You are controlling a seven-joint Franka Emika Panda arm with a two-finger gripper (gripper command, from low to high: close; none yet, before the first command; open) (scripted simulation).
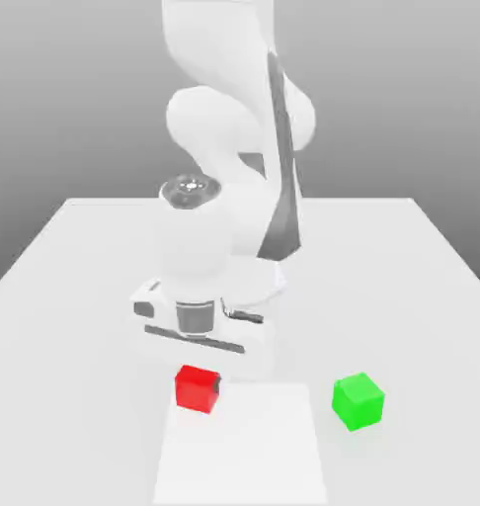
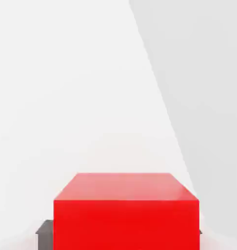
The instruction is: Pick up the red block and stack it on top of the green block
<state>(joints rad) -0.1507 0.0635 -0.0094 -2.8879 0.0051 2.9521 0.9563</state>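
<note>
The red block (image 1: 197, 387) sits on the white table (image 1: 76, 247), close to the table's near edge and a little toward the exterior view's left of the middle. It rests flat, with its top face and front face both showing. In the hand view the red block (image 2: 125, 210) is seen from just above and very near, with a dark finger (image 2: 44, 233) pressed against one of its sides low down, and a sliver of a second one at the opposite side. The claw (image 1: 198, 371) is pinching the red block: its fingers have drawn together onto the block's two sides, and a dark fingertip shows at the block's upper corner on the exterior view's right.

The robot arm (image 1: 234, 128) bends down from the back of the table, its white hand (image 1: 195, 316) directly over the block and pointing straight down, so that the block lies just under it.

The green block (image 1: 359, 400) stands on the same table, also near the near edge, toward the exterior view's right. It is well apart from the red block and turned slightly, one corner facing forward. Nothing rests on it.

Between the two blocks and running to the near edge lies a brighter rectangular patch (image 1: 244, 450) on the table; the red block touches its corner.
</note>
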